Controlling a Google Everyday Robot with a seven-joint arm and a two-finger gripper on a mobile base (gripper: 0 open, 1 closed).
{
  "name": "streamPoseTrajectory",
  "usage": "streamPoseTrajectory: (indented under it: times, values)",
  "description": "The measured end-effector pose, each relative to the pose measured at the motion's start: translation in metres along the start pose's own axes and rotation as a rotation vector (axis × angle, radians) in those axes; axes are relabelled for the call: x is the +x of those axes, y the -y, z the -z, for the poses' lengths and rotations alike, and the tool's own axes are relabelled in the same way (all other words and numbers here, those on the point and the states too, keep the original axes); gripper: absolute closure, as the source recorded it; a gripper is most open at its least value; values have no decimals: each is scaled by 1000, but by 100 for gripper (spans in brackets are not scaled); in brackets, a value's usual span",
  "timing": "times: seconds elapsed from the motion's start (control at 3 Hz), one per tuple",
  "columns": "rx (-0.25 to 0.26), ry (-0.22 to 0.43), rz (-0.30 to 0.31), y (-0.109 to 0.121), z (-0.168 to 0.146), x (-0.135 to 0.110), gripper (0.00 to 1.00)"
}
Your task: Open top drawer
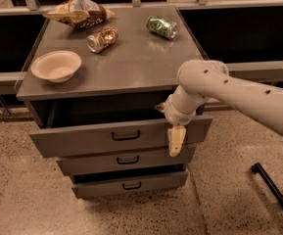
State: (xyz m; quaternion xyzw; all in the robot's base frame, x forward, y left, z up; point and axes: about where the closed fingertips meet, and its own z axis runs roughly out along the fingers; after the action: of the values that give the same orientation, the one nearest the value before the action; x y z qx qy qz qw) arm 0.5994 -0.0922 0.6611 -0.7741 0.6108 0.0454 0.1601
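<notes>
Grey top drawer (pixel 82 138), blk handle (pixel 126 135); cream pincer (pixel 176 148) at its front; green can (pixel 162 27), white bowl (pixel 56 65).

My gripper (pixel 176 138) hangs against the right part of the top drawer (pixel 82 140) front. Its tip looks like matt cream plastic, and my arm (pixel 239 94) is a smooth pale shell with a soft sheen. The drawer front is matt grey, like painted metal, and its handle (pixel 126 135) is matt black. The table (pixel 141 67) is the same dull, smooth grey. On it, the bowl (pixel 56 66) looks matt and papery. The copper can (pixel 102 38) and the green can (pixel 162 27) are shiny dented metal, and the bag (pixel 80 12) is glossy crinkled foil. The floor (pixel 23 195) is speckled and stone-like.
</notes>
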Motion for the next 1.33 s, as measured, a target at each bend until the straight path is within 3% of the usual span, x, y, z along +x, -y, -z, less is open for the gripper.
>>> streamPoseTrajectory:
  times: [0.33, 0.67, 1.0, 1.33]
  values:
    - [-94, 83, 3, -36, 7, -8, 27]
    - [-151, 111, 10, -62, 15, -15, 40]
    - [-175, 118, 7, -76, 24, -18, 43]
    - [-175, 118, 7, -74, 32, -20, 51]
